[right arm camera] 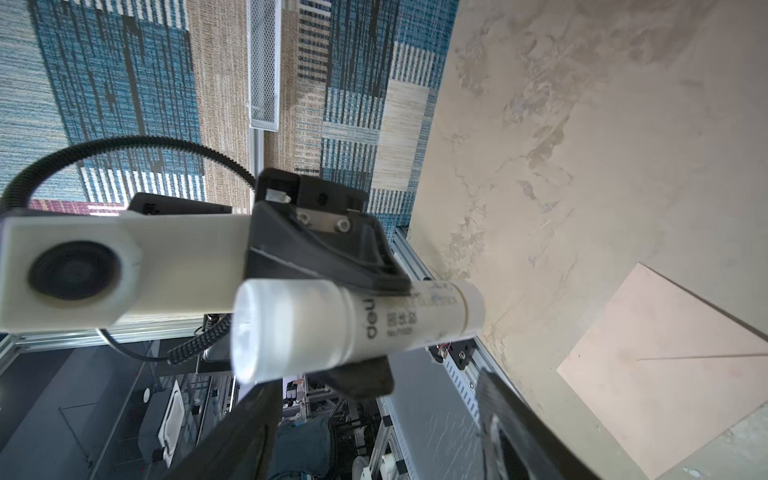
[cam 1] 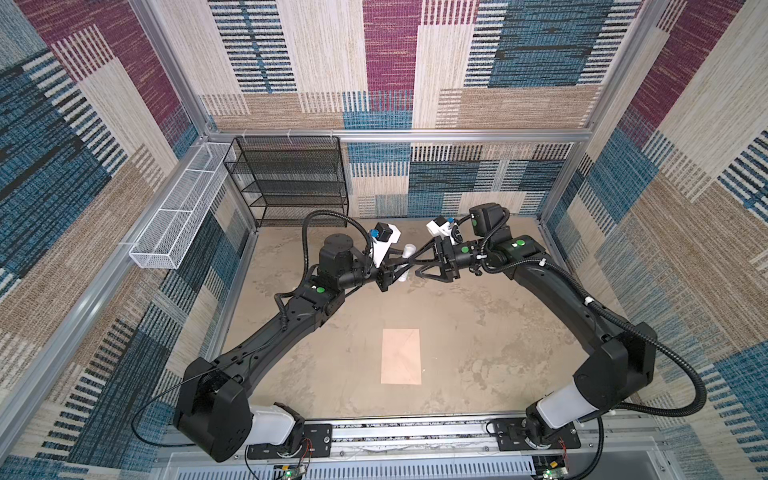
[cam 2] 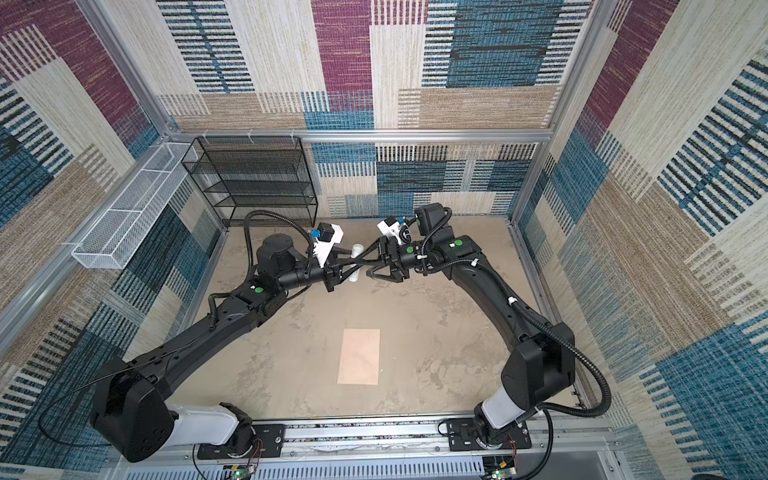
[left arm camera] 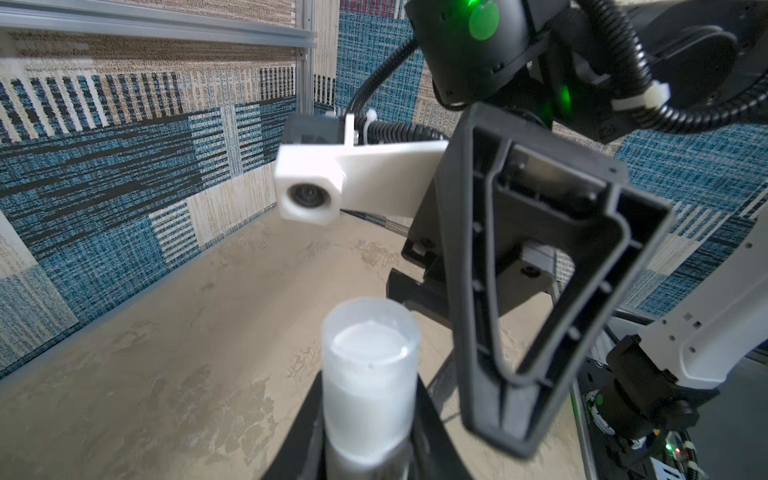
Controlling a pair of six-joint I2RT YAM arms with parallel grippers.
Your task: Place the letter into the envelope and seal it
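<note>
Above the far middle of the desk (cam 1: pixel 478 332), the left pincer (cam 1: pixel 402 266) is clamped around the body of a white glue stick (cam 1: pixel 405 259). The stick's translucent cap end (right arm camera: pixel 286 328) juts clear of the grip. Facing it, the right pincer (cam 1: pixel 416 266) has its jaws spread apart, tips just beside the stick; whether they touch it cannot be told. Nearer the arms' bases, the envelope (cam 1: pixel 401 355) lies flat on the desk, flap down, well apart from both pincers; what it holds cannot be seen. A black mesh rack (cam 1: pixel 291 183) stands against the back wall, with a white mesh basket (cam 1: pixel 178 224) on the left-hand rail.
</note>
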